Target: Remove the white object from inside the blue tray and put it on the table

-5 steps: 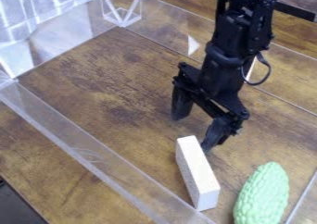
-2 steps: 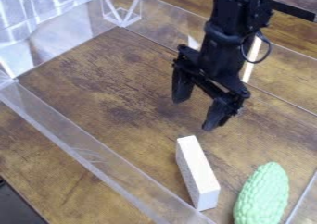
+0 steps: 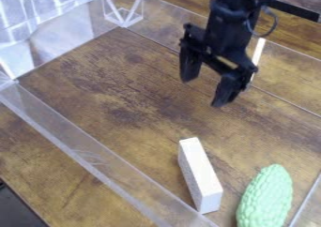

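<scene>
At five o'clock, the white object (image 3: 200,175) is seen lying free on the desk (image 3: 113,90), beside the green lump (image 3: 265,198), apparently placed for the task's end. Toward one o'clock, the pincer (image 3: 208,86) is held raised, fingers parted, presumably for clearance.

1. A dark brown wooden table (image 3: 119,90), its grain streaked and worn, stretches beyond the green lump.
2. The bumpy, oval green lump (image 3: 265,198) lies near the picture's lower right corner.
3. A white block (image 3: 200,175) lies near the green lump, to its left in the picture.
</scene>
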Tool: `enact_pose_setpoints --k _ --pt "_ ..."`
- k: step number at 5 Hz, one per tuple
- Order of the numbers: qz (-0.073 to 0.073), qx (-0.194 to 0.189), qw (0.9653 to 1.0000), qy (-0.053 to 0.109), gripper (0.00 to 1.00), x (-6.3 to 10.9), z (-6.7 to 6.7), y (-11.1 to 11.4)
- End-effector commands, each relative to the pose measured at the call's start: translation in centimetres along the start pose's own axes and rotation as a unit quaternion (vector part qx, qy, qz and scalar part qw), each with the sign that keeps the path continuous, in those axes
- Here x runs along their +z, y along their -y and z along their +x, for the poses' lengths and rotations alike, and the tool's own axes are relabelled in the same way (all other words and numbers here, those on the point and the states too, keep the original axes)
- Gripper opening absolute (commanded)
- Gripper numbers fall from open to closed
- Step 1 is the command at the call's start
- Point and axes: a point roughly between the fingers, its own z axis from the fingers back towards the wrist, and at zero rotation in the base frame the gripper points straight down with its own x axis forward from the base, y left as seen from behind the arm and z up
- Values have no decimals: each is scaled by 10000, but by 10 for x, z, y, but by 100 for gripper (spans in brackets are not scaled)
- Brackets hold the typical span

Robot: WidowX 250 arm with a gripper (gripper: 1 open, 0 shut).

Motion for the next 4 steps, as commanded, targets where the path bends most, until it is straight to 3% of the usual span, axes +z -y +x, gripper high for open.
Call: enact_pose_setpoints --k 1,3,4 --pt "90 212 9984 507 100 37 14 -23" --pt "188 340 9961 795 100 43 37 -44" --pt "178 367 9958 824 100 39 45 -48"
